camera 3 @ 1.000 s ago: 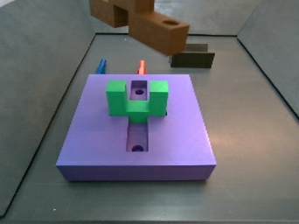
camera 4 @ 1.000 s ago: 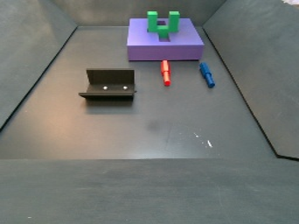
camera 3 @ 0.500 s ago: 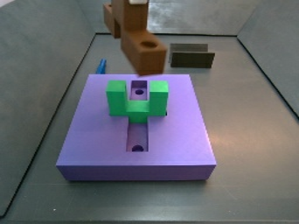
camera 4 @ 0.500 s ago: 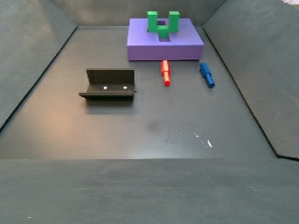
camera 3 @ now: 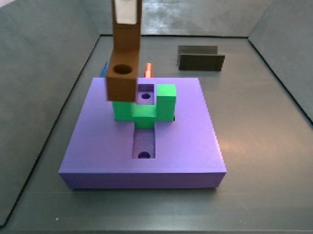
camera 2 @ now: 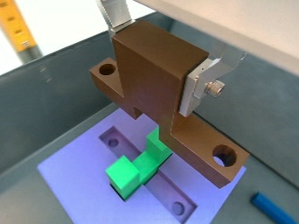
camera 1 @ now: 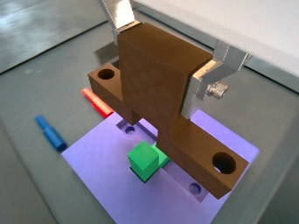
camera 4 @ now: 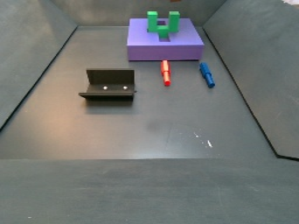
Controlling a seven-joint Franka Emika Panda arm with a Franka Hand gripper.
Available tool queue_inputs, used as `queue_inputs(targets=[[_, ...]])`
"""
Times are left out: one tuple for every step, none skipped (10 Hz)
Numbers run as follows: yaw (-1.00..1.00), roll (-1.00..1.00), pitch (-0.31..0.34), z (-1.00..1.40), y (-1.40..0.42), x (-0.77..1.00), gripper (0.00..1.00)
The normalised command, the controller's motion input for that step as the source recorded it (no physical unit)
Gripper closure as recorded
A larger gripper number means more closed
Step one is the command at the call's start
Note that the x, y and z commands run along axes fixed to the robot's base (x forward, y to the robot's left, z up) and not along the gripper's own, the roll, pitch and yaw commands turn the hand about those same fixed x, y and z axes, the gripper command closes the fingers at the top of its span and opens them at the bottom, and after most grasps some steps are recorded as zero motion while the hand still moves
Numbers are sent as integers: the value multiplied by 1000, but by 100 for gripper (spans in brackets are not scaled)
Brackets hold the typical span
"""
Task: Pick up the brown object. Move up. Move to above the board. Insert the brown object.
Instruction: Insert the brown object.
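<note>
My gripper [camera 1: 162,59] is shut on the brown object [camera 1: 158,83], a T-shaped wooden block; the silver fingers [camera 1: 197,87] clamp the top of its stem. Both wrist views show this grip [camera 2: 158,54]. In a side view the brown object [camera 3: 123,50] hangs upright, hole end down, over the far left part of the purple board [camera 3: 171,151], just above the green U-shaped block [camera 3: 145,103]. The gripper itself is above that frame's edge. The board's slot [camera 3: 143,142] runs lengthwise. The other side view shows the board [camera 4: 181,48] far away, without the brown object or the gripper.
The dark fixture [camera 4: 108,85] stands on the floor away from the board [camera 3: 202,59]. A red piece [camera 4: 166,72] and a blue piece [camera 4: 207,73] lie beside the board. Grey walls ring the floor.
The brown object has turned from slantwise to in line with the slot, moved left and come down, from behind the board to over its far left part.
</note>
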Motion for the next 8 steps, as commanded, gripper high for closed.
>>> queue_inputs(targets=[[0, 6, 0, -26, 0, 0, 100], [0, 0, 0, -180, 0, 180, 100], [186, 16, 0, -306, 0, 457, 100], [171, 14, 0, -411, 0, 471, 100], [20, 0, -46, -506, -29, 214, 100], [0, 0, -59, -540, -23, 123, 100], [-49, 3, -11, -443, -9, 177, 100], [-111, 30, 0, -380, 0, 43, 100]])
